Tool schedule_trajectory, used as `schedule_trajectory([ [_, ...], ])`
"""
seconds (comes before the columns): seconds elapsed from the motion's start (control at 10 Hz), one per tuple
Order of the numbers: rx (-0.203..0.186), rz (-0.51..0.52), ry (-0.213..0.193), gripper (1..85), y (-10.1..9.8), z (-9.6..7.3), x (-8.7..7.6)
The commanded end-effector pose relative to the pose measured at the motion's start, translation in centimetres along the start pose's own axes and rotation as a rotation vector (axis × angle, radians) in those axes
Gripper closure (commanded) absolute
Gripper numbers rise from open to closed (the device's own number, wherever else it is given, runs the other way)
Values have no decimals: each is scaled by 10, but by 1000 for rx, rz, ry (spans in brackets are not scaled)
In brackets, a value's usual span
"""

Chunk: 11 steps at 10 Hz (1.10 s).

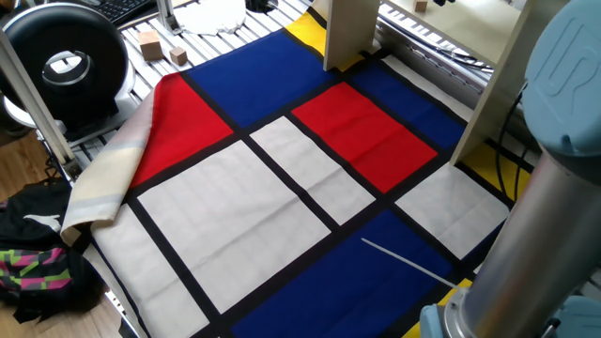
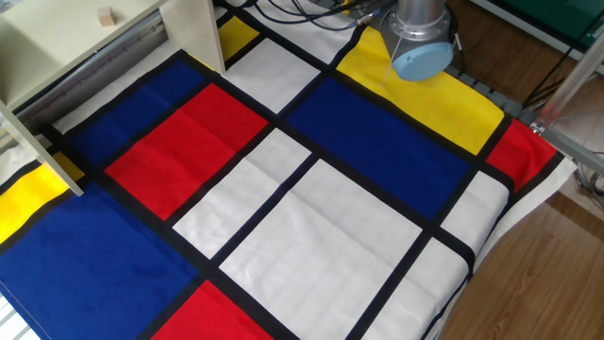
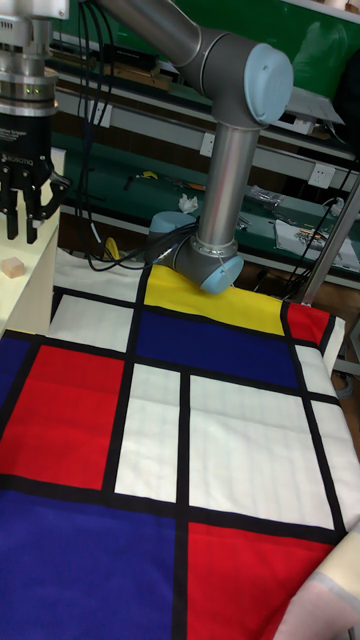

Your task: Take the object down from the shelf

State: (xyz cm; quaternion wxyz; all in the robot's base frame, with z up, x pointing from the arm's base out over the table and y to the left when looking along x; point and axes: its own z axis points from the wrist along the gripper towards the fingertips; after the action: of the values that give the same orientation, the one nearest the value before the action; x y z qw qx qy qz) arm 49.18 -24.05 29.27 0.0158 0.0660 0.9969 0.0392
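A: Where is the small wooden block?

B: The object (image 3: 12,267) sits on the horizontal board of the shelf (image 2: 57,38), a pale cream unit with flat upright side panels. In the tall fixed view the block is at the far left edge, about nine o'clock from the arm's base. In the other fixed view it shows as a tan speck (image 2: 106,15) at the upper left.

A: And the gripper?

B: The gripper (image 3: 25,215) hangs straight above the block, pointing down, its dark fingers (image 3: 40,205) spread apart with nothing between them. It is near the block but not touching it.

A: What covers the desk?

B: A cloth (image 1: 282,178) printed with red, blue, white and yellow rectangles divided by black lines. At its nine o'clock edge in one fixed view it is folded back, showing a beige underside.

A: Anything else around?

B: Two wooden cubes (image 1: 161,47) rest on the grey slatted desk (image 1: 207,42) beyond the cloth, at about eleven o'clock in that view. Beside them stands a round black device (image 1: 64,64). The arm's grey tube and light blue joint cap (image 3: 262,82) rise over the yellow patch.
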Motion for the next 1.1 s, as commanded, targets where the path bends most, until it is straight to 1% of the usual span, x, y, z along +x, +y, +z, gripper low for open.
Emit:
schedule_trajectory([
  [0.0, -3, 14, -13, 613, 1, 0, -5],
  [0.1, -11, 20, -24, 637, 3, 0, -8],
  [0.3, -17, 14, -25, 637, 5, 0, -8],
  [0.7, -17, 4, -26, 637, 5, 0, -8],
  [1.0, -28, -8, -40, 637, 7, 0, -12],
])
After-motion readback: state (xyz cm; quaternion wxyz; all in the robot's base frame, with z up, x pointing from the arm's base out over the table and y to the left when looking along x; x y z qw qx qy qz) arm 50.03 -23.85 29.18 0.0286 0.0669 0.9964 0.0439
